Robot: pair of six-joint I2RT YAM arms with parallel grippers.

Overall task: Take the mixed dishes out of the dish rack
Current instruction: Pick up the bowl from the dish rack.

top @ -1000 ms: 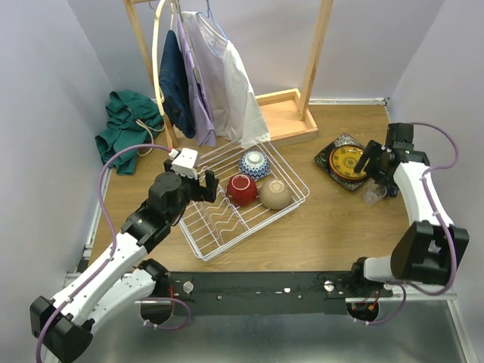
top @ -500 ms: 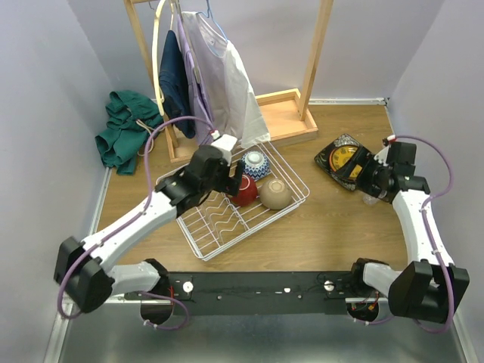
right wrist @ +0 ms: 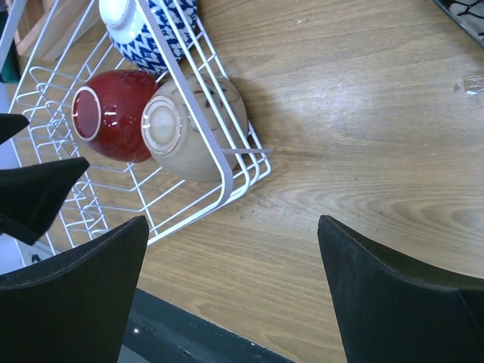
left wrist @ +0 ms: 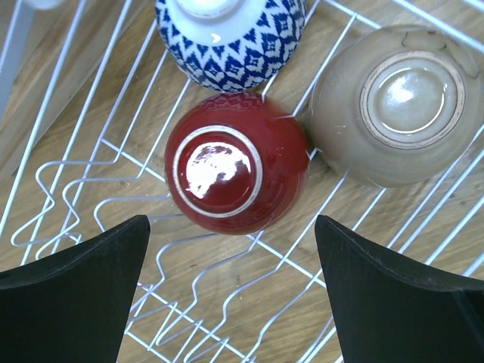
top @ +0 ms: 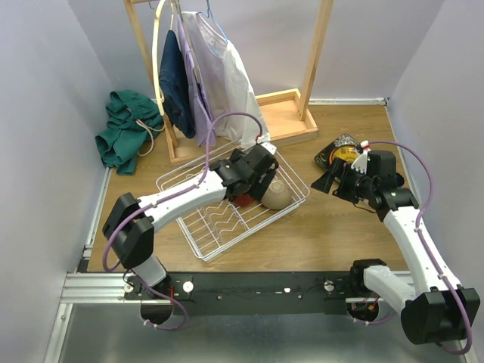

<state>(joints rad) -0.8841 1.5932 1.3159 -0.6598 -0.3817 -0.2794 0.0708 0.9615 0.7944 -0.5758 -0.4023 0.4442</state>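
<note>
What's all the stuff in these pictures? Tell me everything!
dish rack: one, white wire, middle of table
bowls: three, upside down in rack: blue-white bowl, red bowl, tan bowl
plates: two, yellow plate on black plate, right side, partly hidden
wooden stand: one, light wood, at back
clothes: several, white, lilac, navy, hanging on stand
green cloth: one, far left
left pincer: black, open, above red bowl
right pincer: black, open, over table by rack

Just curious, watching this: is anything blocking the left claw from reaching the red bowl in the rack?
Nothing visible. The open left gripper hangs above the upturned red bowl; the tan bowl and blue-white bowl sit beside it, not over it.
</note>
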